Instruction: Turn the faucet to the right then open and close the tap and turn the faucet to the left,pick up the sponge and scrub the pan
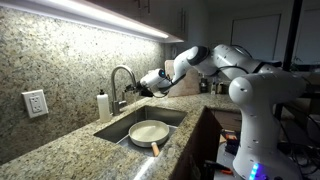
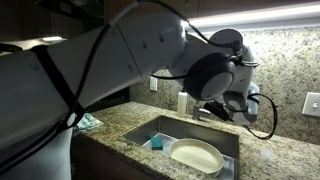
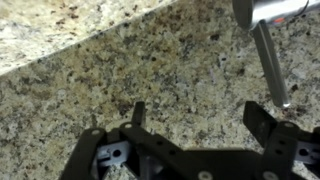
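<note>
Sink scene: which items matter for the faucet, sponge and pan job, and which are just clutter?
Job: faucet, sponge in the sink, pan in the sink, open gripper.
Lying about: soap bottle, wall outlet, cloth on the counter.

The speckled granite bench (image 1: 60, 150) has a sink (image 1: 108, 131) sunk into it. At the sink's back edge, by the wall, the faucet (image 1: 122, 78) rises from the bench, with a white bottle (image 1: 103, 105) just beside it. In an exterior view a small teal bundle (image 2: 88, 122) lies on the bench beside the sink.
</note>
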Motion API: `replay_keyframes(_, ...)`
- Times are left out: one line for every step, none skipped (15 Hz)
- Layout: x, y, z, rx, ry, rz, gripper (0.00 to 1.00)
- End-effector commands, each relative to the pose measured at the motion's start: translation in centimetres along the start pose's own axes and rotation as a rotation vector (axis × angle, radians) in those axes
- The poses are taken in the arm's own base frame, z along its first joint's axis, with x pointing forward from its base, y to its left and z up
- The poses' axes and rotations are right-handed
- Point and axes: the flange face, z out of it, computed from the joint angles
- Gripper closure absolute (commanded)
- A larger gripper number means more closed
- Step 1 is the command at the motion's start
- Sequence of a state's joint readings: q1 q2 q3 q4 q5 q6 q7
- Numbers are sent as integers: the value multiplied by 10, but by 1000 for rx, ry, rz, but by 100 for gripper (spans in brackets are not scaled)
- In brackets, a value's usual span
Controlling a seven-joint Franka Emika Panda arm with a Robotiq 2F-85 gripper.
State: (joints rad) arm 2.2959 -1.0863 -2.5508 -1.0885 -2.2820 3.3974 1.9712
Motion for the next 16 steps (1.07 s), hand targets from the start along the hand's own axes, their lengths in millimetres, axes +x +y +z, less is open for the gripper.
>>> replay_keyframes(-2,-8,-2,4,-19,15,0)
replay_keyframes(-3,-10,-1,5,-21,13,0)
replay_keyframes(-3,-11,0,7,-21,11,0)
replay_keyframes(-4,-13,1,12,-22,8,0)
replay_keyframes(-4,-16,2,15,-22,5,0)
replay_keyframes(-4,-17,3,17,-23,3,0)
replay_keyframes(-4,-19,3,20,-24,1,0)
replay_keyframes(-4,-19,3,19,-24,0,0)
replay_keyframes(-4,-19,3,19,-23,1,0)
replay_keyframes(-4,-18,3,18,-23,2,0)
replay_keyframes(-4,-19,3,21,-24,3,0)
replay_keyframes(-4,-20,3,24,-26,1,0)
replay_keyframes(-5,-22,3,30,-28,1,0)
replay_keyframes(-5,-25,3,33,-29,-4,0)
replay_keyframes(-4,-28,3,41,-29,-8,0)
replay_keyframes(-4,-31,3,47,-30,-11,0)
